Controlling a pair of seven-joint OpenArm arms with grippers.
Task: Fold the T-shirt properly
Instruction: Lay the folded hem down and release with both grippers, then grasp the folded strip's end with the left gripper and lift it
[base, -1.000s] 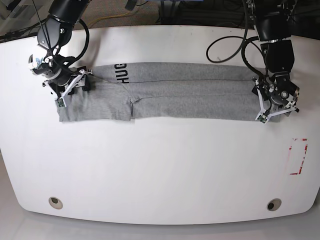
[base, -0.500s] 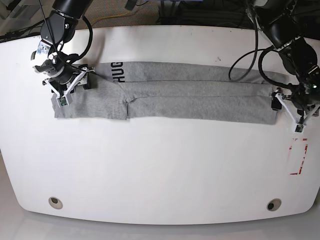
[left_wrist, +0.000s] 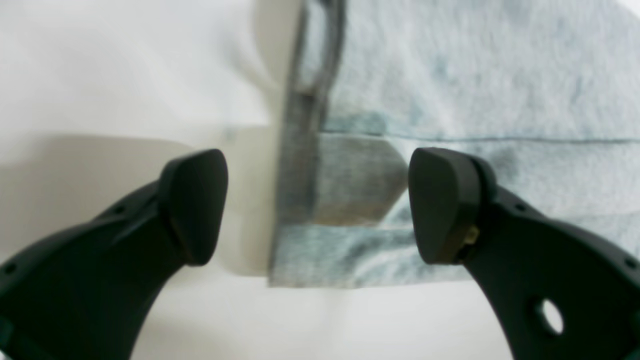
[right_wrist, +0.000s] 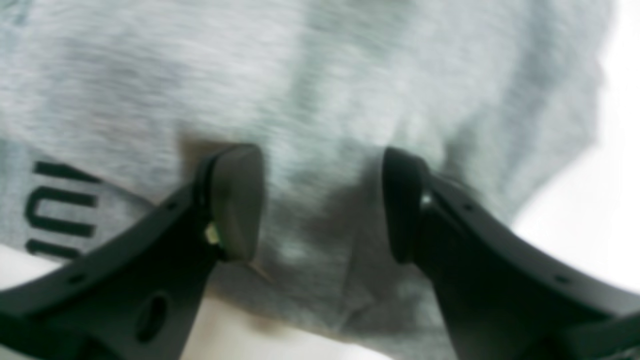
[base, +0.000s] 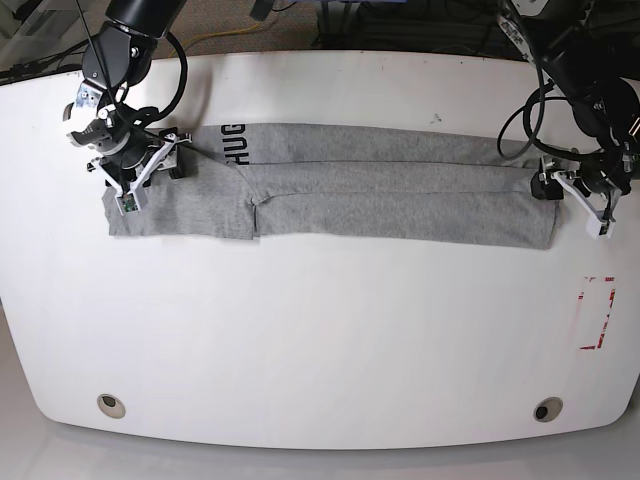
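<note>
Light heather-grey cotton T-shirt (base: 340, 190) with dark block lettering lies across the far half of the white table (base: 320, 340), already folded lengthwise into one long strip; crosswise folds seem left. One shirt, two black grippers: the left gripper (left_wrist: 317, 205) gapes at one end, the right gripper (right_wrist: 322, 205) spreads over the other, holding nothing.

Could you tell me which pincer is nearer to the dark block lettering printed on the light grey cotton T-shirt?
The right. The right pincer hovers open over the T-shirt's end beside the dark block lettering; the left pincer, also open, sits at the far opposite end.
</note>
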